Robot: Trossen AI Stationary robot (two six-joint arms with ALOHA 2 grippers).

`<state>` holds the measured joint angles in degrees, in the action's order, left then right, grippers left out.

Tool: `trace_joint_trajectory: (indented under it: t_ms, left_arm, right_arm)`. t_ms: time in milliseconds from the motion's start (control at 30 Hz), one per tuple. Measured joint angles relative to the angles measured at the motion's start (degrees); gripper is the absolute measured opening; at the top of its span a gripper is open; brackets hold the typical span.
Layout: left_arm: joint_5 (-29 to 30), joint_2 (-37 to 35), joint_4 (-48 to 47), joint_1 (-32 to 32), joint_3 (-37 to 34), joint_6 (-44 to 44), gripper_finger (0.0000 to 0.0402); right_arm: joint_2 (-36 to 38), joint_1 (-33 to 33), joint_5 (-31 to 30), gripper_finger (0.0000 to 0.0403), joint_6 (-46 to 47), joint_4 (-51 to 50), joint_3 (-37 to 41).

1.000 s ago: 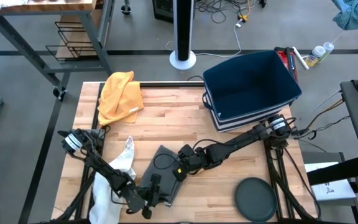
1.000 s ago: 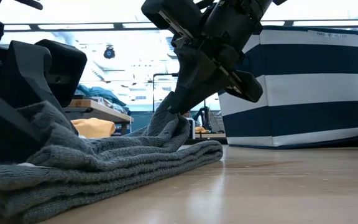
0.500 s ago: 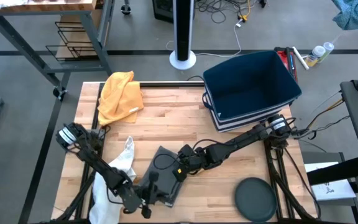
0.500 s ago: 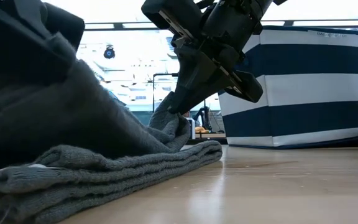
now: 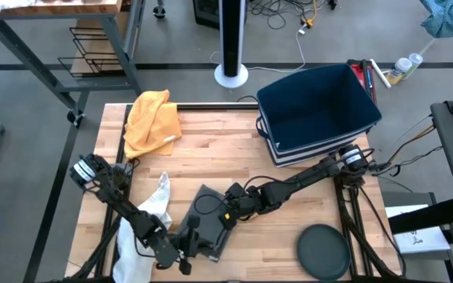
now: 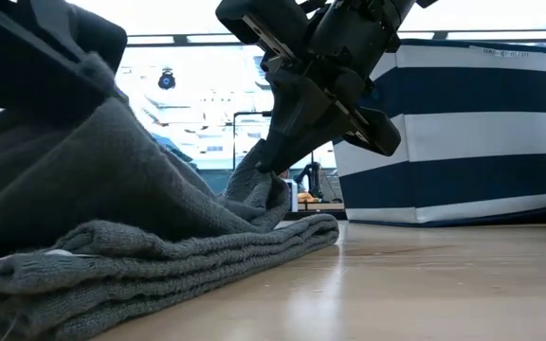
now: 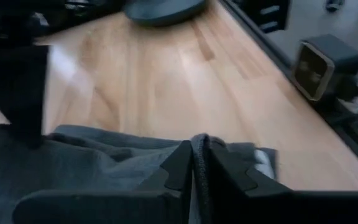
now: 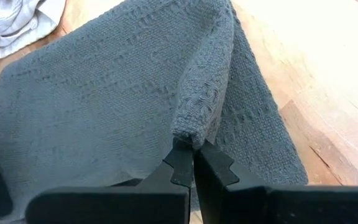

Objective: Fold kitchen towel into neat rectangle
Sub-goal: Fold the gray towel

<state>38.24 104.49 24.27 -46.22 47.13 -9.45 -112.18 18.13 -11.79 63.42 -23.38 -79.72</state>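
Note:
A grey kitchen towel [image 5: 208, 206] lies bunched in several layers near the table's front, left of centre. My left gripper [image 5: 189, 240] is at its near-left side and is shut on it. In the low view this gripper [image 6: 55, 52] stands high at the left, and the towel [image 6: 159, 256] slopes down from it. My right gripper [image 5: 228, 215] comes in from the right and is shut on the towel's right side. The low view shows the same gripper [image 6: 271, 167] above the towel's far end. My left gripper pinches an edge of the towel [image 7: 199, 142] between its two fingers, coming in from the table's left and slanting slightly down. The held part is lifted off the table. The cloth runs down from it to the layers [image 6: 188, 270] lying on the wood. My right gripper pinches a raised fold of the towel [image 8: 194, 132] between its two fingertips, slanting down from the table's right. The fold stands up as a small peak [image 6: 259, 180]. The rest of the towel [image 8: 92, 99] spreads out below it on the table.
A yellow cloth [image 5: 152, 121] lies at the far left. A white cloth [image 5: 149, 211] lies just left of the towel. A blue striped bin [image 5: 318, 112] stands at the far right. A dark round disc [image 5: 324, 251] lies at the near right. Bare wood [image 5: 211, 149] lies between them.
My left gripper has gone up with the towel's near part. That part now hangs as a raised slope where it was low and crumpled before. The lower layers and the fold in my right gripper have stayed where they were.

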Motion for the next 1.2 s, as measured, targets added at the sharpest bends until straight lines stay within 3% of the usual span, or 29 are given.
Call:
trace_joint_trajectory:
  t_ms: [767, 1200]
  left_arm:
    - [-1.3, -0.6, -2.6, -0.2, 0.0, -0.1, 0.0002]
    - [-1.2, -10.8, -7.4, -1.9, 0.0, 2.4, 0.0001]
  right_arm:
    - [0.3, 0.0, 0.2, 0.0002, -0.4, 0.1, 0.0]
    - [3.0, 0.1, 0.3, 0.0002, -5.6, -0.6, -3.5]
